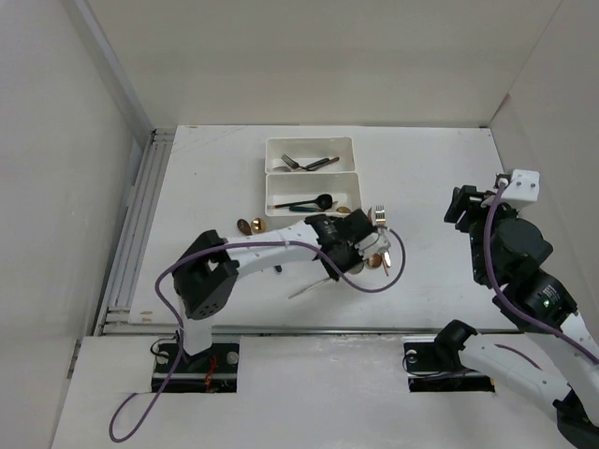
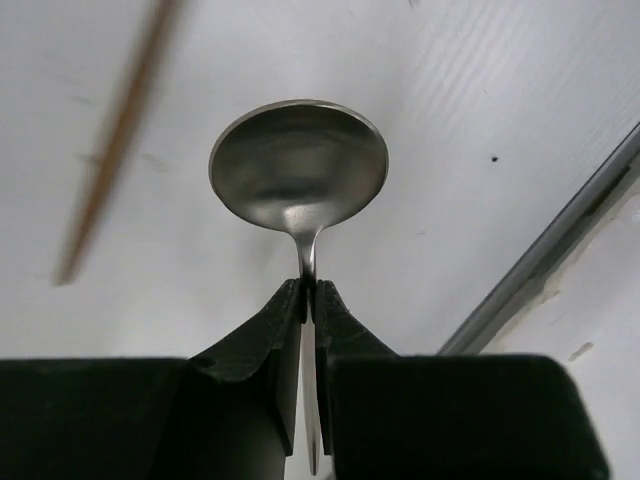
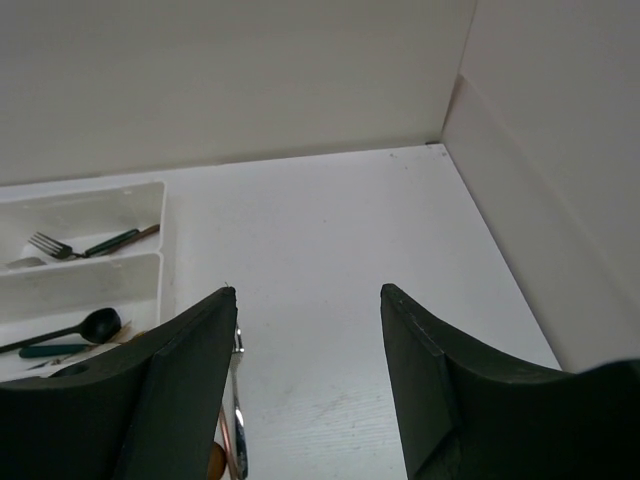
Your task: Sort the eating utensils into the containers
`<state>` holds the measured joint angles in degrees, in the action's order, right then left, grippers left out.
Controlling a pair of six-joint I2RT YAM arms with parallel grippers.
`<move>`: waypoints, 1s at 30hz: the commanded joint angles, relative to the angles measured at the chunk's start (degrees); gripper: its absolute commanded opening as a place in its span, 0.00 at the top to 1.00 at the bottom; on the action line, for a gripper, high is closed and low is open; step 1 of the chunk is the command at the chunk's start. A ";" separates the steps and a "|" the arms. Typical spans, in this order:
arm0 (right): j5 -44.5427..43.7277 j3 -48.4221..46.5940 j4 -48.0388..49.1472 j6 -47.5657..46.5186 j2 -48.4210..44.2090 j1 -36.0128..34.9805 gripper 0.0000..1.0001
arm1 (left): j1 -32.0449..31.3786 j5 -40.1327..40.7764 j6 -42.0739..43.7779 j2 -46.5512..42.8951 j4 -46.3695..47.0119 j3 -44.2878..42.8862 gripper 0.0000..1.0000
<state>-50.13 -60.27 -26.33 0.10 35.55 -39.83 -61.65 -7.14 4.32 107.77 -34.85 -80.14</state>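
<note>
Left gripper (image 2: 309,290), clamped on a silver spoon (image 2: 298,165), seems mid-carry; next comes release over the near tray (image 1: 342,187) at eleven o'clock.

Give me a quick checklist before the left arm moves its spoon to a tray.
1. Left gripper shut on the silver spoon: ok.
2. Fingers pinch the neck, bowl free: ok.
3. Near tray holds a black spoon and has bare room: ok.
4. Far tray holds forks, so avoid it: ok.
5. Right gripper open, well apart from the trays: ok.
6. Silver spoon lifted off the table: ok.
</note>
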 commanded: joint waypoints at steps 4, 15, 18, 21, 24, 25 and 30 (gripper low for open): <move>1.61 -0.37 13.31 -4.40 1.01 -0.33 0.35 | 4.86 18.01 19.02 -14.06 7.64 -8.11 1.00; 1.61 -2.48 14.46 -4.93 4.35 -0.33 0.35 | 16.11 18.49 43.06 -11.90 35.53 -1.86 1.00; 1.09 -2.48 14.46 -4.93 4.35 -0.33 0.35 | 17.26 16.20 45.16 -8.37 37.91 -4.23 1.00; 1.09 -3.01 12.01 -4.32 4.87 -0.33 0.35 | 17.88 15.49 45.26 -4.77 39.60 -6.07 1.00; 1.09 -4.24 9.03 -3.70 5.49 -0.33 0.35 | 18.49 13.47 42.54 -2.74 35.30 -6.70 0.95; 1.09 -4.24 8.49 -3.09 5.49 -0.33 0.35 | 19.02 12.51 40.96 -2.74 33.55 -6.70 0.89; 1.09 -4.24 7.96 -2.56 5.49 -0.33 0.35 | 19.02 10.30 37.88 -2.74 33.01 -3.53 0.28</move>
<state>-48.88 -62.30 -17.82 -3.57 40.99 -39.83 -43.00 5.58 45.06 107.87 -2.76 -82.74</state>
